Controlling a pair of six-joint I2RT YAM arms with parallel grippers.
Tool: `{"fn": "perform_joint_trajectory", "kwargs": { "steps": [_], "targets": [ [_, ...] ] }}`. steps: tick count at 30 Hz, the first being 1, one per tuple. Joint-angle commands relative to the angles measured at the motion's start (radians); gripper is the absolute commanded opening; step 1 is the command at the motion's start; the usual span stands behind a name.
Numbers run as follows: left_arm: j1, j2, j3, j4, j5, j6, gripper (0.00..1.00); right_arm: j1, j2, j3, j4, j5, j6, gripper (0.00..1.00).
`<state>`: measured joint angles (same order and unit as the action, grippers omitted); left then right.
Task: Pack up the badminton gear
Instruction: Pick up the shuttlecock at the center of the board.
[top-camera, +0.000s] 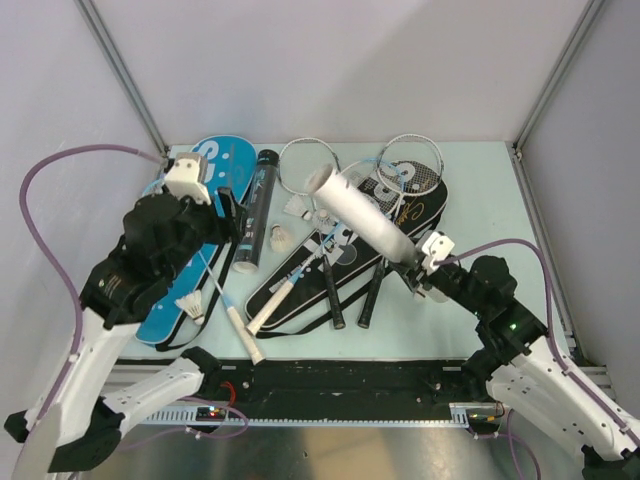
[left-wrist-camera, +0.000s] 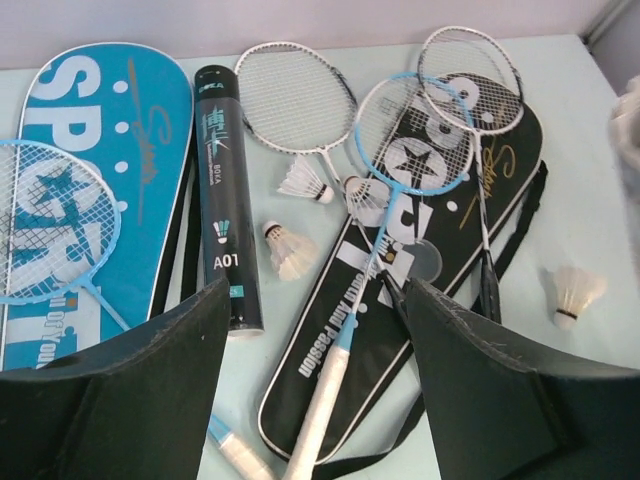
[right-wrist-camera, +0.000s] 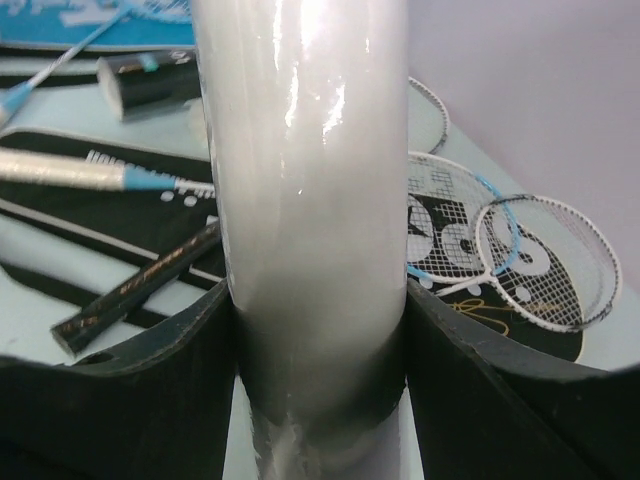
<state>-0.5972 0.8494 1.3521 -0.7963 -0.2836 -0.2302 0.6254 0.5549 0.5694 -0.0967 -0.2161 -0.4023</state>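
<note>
While the right gripper (right-wrist-camera: 320, 310) pinches the white tube (right-wrist-camera: 300, 150), the left gripper (left-wrist-camera: 318, 300) hovers spread open beside the black tube (left-wrist-camera: 222, 200).

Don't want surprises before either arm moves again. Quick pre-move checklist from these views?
1. Right hand grip on the white tube: ok, clamped from both sides.
2. White tube's mouth uncapped and tilted up: ok, seen in the top view.
3. Left hand open and empty: ok.
4. Shuttlecock beside the black tube lying free, nothing on it: ok.
5. Room left inside the white tube: cannot tell.
</note>
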Motion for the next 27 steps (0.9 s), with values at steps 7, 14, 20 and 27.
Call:
{"fn": "perform_joint_trajectory", "kwargs": {
  "steps": [7, 14, 20, 27],
  "targets": [
    [0.193, 0.362, 0.145, 0.062, 0.271, -0.003, 0.75, -0.044, -0.029, 0.012, 0.289, 0.036, 0.267, 0.42],
    [0.204, 0.621, 0.163, 0.233, 0.225, -0.024, 0.70, -0.047, -0.067, -0.008, 0.298, 0.178, 0.269, 0.42],
    [0.082, 0.726, -0.007, 0.535, 0.069, -0.044, 0.68, -0.049, -0.106, -0.008, 0.306, 0.246, 0.291, 0.42],
    [-0.035, 0.938, 0.014, 0.612, -0.117, -0.019, 0.67, -0.051, -0.141, -0.008, 0.302, 0.313, 0.272, 0.43]
  ]
}}
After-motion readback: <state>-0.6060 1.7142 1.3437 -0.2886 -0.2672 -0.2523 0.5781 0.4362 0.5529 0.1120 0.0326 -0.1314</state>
